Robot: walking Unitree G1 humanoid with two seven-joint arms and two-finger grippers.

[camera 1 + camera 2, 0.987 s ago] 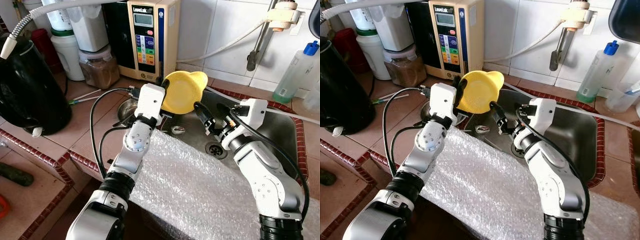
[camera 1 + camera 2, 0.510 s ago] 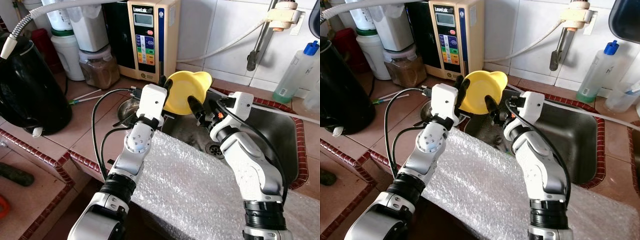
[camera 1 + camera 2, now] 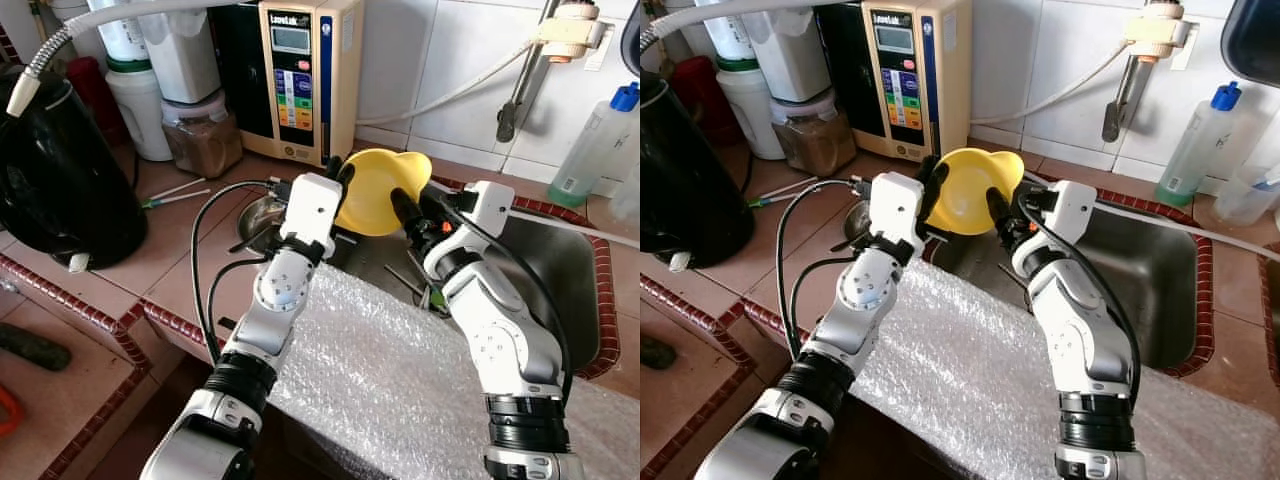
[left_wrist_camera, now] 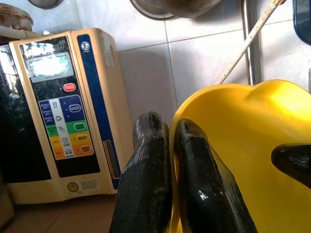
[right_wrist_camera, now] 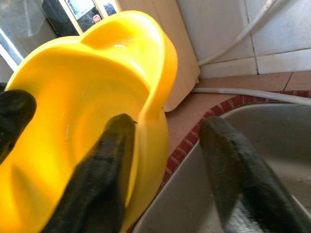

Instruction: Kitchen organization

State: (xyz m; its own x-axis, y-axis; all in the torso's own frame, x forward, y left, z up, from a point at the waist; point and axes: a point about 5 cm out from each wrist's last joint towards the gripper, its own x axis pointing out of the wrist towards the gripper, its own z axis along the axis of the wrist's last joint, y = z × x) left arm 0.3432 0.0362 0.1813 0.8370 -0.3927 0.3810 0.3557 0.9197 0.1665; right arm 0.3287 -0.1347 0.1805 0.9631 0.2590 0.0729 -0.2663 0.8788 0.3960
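Your left gripper [image 3: 340, 178] has its fingers clamped on the rim of the yellow plastic bowl [image 3: 383, 190], one finger inside and one outside, and it holds the bowl tilted in the air above the back left corner of the steel sink [image 3: 560, 275]. Your right gripper [image 5: 167, 160] has its fingers apart around the opposite rim: one finger [image 5: 104, 160] lies inside the bowl against its wall, the other hangs outside over the sink, clear of the plastic. The bowl sits just in front of the beige water ionizer [image 3: 300, 75] that stands against the tiled wall at the back of the bench. Bubble wrap [image 3: 390, 390] covers the front edge of the bench beneath both arms. A black kettle [image 3: 60, 170] stands at the bench's left side, and a clear bottle with a blue cap [image 3: 590, 145] stands at the back right
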